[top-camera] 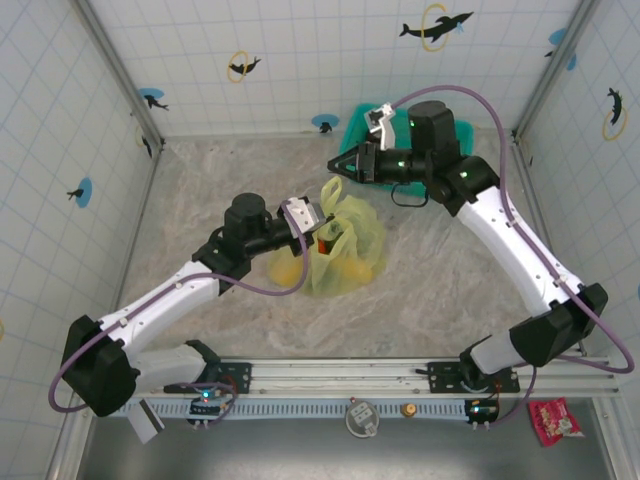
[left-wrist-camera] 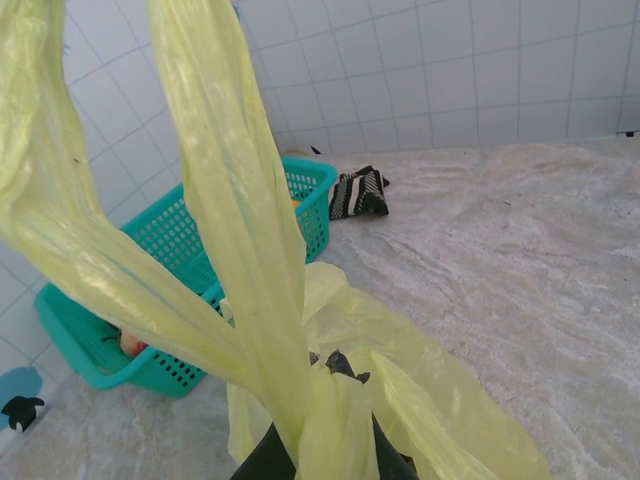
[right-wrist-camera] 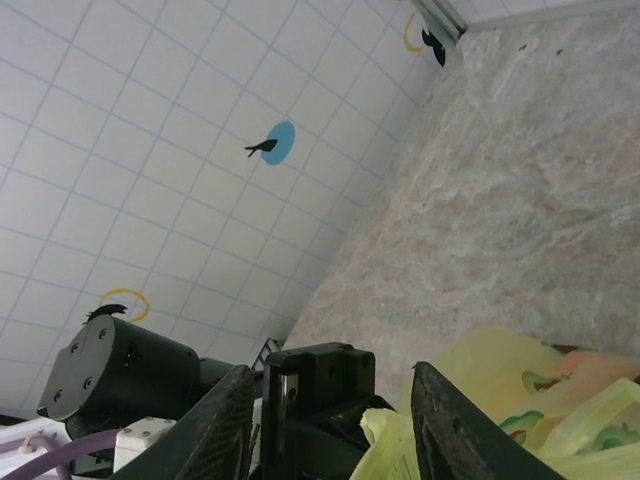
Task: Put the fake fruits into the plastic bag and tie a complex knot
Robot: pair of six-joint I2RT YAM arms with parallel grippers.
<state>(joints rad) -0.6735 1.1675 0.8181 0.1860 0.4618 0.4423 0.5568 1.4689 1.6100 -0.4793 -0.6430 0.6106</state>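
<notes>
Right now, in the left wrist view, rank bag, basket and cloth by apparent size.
1. bag, though it hangs nearest the camera, which inflates it
2. basket
3. cloth, farthest back, so its true size is unsure

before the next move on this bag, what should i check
1. Left gripper shut on the plastic bag: ok.
2. Right gripper open, nothing between its fingers: ok.
3. Handle loop pulled up clear of the bag body: ok.
4. Handles tied: not ok, the loop is untied.
5. All fake fruits bagged: not ok, what looks like an orange fruit lies in the teal basket.
6. Bag mouth gathered: cannot tell.
</notes>
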